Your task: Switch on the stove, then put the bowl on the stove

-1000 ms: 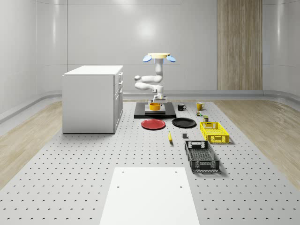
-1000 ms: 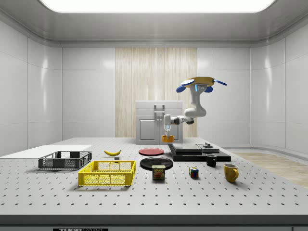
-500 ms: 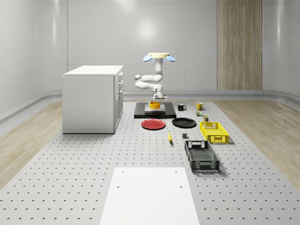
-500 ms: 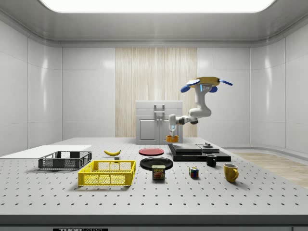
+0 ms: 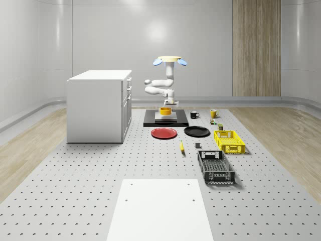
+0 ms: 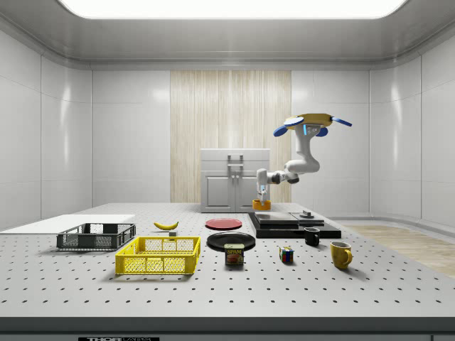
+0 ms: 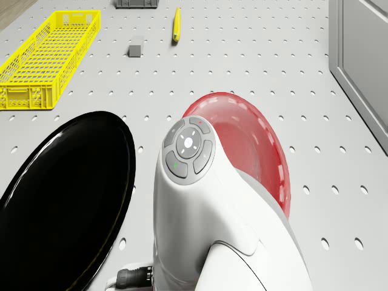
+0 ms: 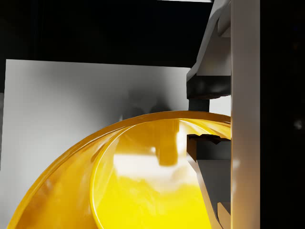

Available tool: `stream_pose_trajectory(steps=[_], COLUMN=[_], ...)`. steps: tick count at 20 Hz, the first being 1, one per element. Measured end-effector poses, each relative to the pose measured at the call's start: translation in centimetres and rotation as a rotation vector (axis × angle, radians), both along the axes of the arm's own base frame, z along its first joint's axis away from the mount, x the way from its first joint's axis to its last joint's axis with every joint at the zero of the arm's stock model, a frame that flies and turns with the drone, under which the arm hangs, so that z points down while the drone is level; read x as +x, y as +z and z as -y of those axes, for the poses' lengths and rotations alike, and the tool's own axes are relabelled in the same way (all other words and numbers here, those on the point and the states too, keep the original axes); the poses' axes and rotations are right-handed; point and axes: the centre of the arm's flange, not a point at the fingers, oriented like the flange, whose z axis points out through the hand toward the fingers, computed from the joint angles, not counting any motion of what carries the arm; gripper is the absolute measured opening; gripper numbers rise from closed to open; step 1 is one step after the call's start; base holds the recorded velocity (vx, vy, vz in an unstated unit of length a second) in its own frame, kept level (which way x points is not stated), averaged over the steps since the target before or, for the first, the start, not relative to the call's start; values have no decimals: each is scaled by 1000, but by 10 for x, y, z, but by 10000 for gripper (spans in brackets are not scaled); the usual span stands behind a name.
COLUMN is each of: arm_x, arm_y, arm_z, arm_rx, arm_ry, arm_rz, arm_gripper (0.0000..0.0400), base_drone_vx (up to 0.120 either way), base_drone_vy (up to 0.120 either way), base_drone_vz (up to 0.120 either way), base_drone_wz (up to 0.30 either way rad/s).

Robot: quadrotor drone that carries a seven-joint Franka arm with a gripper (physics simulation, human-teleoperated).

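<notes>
Bowl point(image 5: 165, 110): yellow, sitting just above centre of the whole-scene view, over the pale burner plate point(image 5: 166, 118) of the black stove point(image 5: 150, 122). In the side view it is right of centre, the bowl point(image 6: 261, 204) at the stove's point(image 6: 288, 222) left end. Whether its base touches the plate or hangs just above it, I cannot tell.

My gripper point(image 8: 212, 136) comes down on the bowl point(image 8: 143, 186) from above. In the wrist view my fingers point(image 8: 245, 114) straddle the rim on one side, one inside the wall and one outside, closed onto it. I have the bowl by its rim and nothing else.

Drone point(image 6: 310, 125): hovering in the upper right-centre of the side view, above the stove's middle, arm bent down and toward that view's left.

Step in hand, as I judge it: setting the bowl down on the burner. To do it well, lower straight, keep the rim level so the base lands flat, stay centred on the pale plate, and let go only once the base bears weight. A one-sided rim hold could tip it on release.

Orientation: bowl upright, mouth up. It is round, so no long axis across the table; its own axis stands vertical.

Beyond the stove, lower in the whole-scene view: red plate point(image 5: 164, 133), black plate point(image 5: 196, 131).
</notes>
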Motion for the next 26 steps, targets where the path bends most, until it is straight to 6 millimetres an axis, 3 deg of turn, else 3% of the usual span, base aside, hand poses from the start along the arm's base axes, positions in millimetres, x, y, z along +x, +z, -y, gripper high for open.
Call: stream_pose_trajectory(steps=[10,26], arm_x=[0,0], arm_y=[0,37], arm_z=[0,0], arm_rx=[0,0], arm_ry=[0,-5], arm_rz=[0,0], arm_gripper=[107,107], base_drone_vx=[-120,-2], base_drone_vy=[0,0], base_drone_vz=[0,0], base_drone_wz=[0,0])
